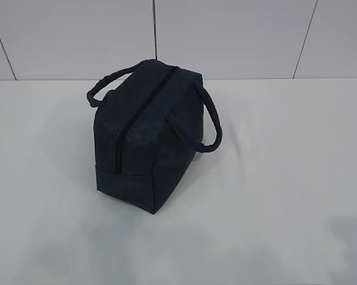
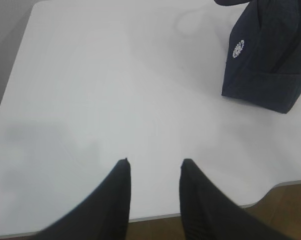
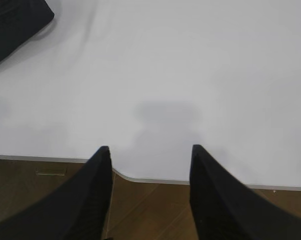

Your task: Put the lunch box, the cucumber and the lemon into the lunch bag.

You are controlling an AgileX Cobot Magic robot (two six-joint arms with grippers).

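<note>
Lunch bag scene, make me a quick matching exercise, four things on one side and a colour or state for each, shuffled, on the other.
Things:
1. lunch bag
2. table
3. left gripper
4. logo

Descriptions:
A. plain white surface
B. dark navy, zipper closed
C. small white mark on the bag's side
D. open, holding nothing

Pairs: 1-B, 2-A, 3-D, 4-C

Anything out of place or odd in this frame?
Only the bag sits on the table, upright, zipper closed. No lunch box, cucumber or lemon shows in any view. Both claws, left and right, hang open and empty.
</note>
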